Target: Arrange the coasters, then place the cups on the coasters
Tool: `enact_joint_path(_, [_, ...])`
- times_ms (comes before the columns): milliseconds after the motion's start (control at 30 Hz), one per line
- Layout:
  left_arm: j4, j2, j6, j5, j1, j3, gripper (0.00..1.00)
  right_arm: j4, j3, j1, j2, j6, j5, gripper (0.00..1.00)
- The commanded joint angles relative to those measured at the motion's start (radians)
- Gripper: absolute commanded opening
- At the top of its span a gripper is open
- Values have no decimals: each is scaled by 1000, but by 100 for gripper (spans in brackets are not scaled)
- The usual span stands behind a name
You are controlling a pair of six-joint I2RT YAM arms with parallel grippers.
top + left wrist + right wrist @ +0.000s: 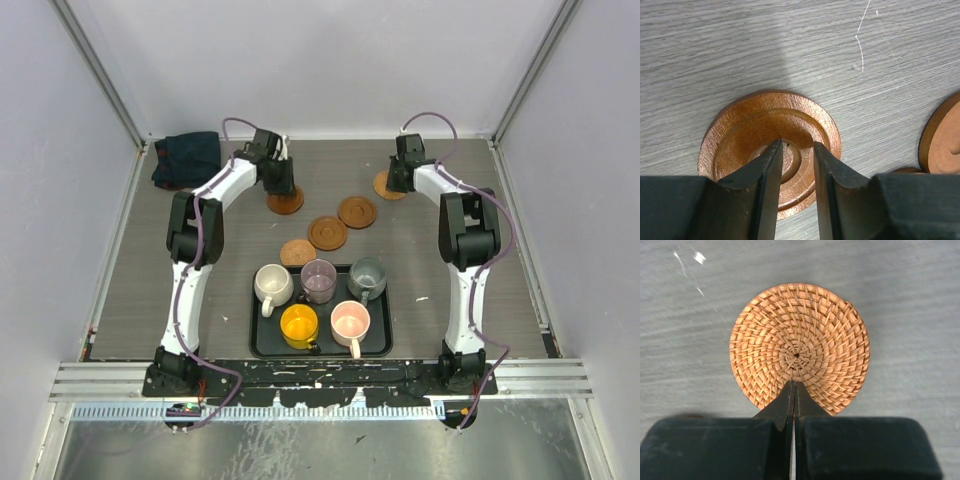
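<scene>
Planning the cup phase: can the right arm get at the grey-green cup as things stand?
Probably yes. The grey-green cup sits at the tray's far right corner, open from above and on the right arm's side; only the mauve cup crowds its left.

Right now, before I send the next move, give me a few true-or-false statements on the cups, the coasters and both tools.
1. All five cups sit on the black tray. True.
2. The right tool is wide open. False: it is shut, above the woven coaster.
3. The left tool hovers over a wooden coaster, parted and gripping nothing. True.
4. One cup already stands on a coaster. False: all five coasters carry nothing.
</scene>
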Motion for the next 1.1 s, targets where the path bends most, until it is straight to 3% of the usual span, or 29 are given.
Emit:
enact_joint_path(0, [31,18,-14,60,12,41,35,6,-113,-7,-119,3,59,1])
enact_joint_path(333, [109,36,-51,173,27,51,52,32,-243,-9,-206,10,133,1])
enact_joint_path(733, [405,-65,-174,343,52,-107,55,152,-207,-9,-287,-59,34,1])
enact_joint_path(933, [496,-209,-153,344,54,-225,56,231,-245,10,-398,-87,-28,1])
enact_joint_path(1067, [533,-308,-150,332,58,-305,57,192,-245,35,-432,-97,-58,1])
